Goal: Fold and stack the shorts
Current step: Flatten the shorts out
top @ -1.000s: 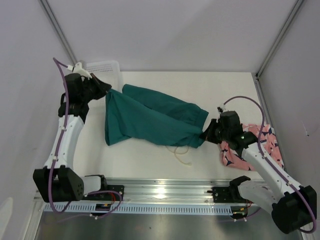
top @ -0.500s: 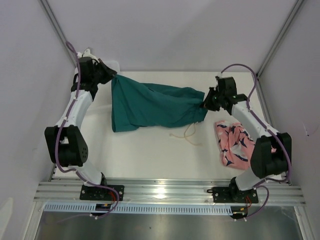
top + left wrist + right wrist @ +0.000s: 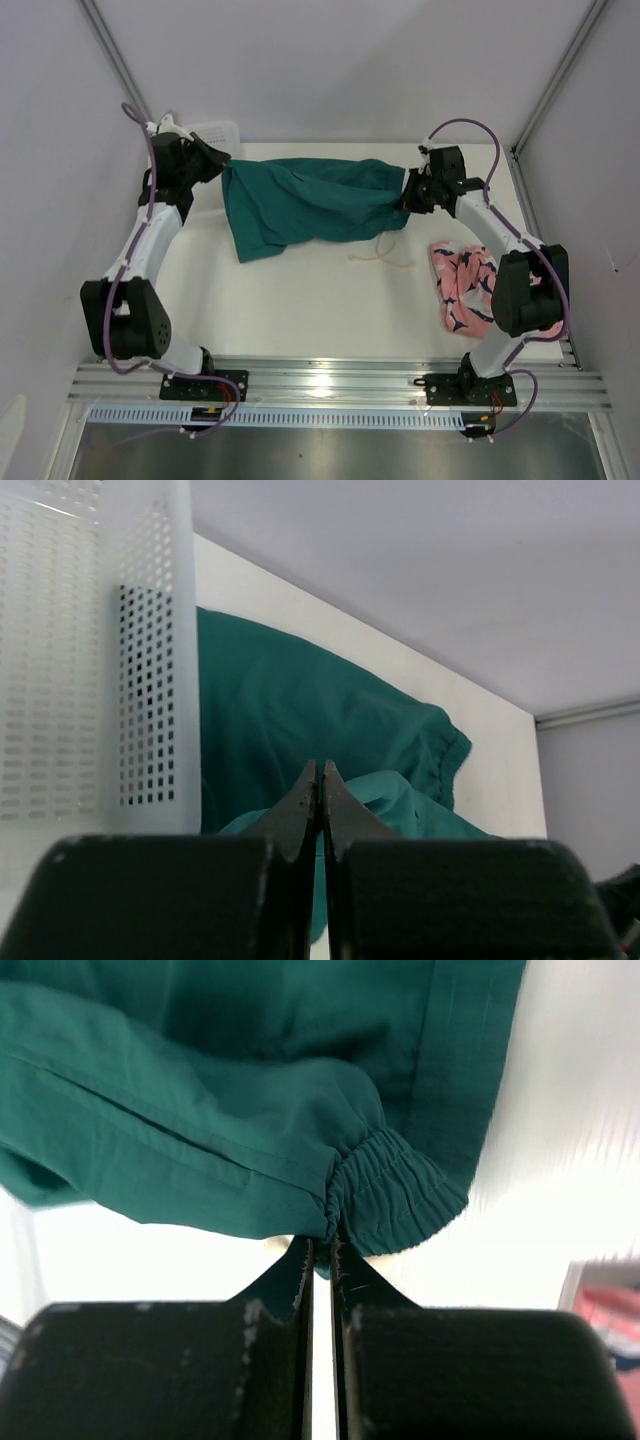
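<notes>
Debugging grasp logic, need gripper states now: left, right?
Left gripper: closed, pinching one end of the plain dark teal fabric shorts.
Right gripper: closed on the same shorts' elastic waistband.

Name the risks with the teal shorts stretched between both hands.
1. The right hand pinches only the gathered waistband edge of the teal shorts; it may slip out.
2. The left hand sits beside the white basket and could bump it.
3. The drawstring trails loose and may get folded in.
</notes>
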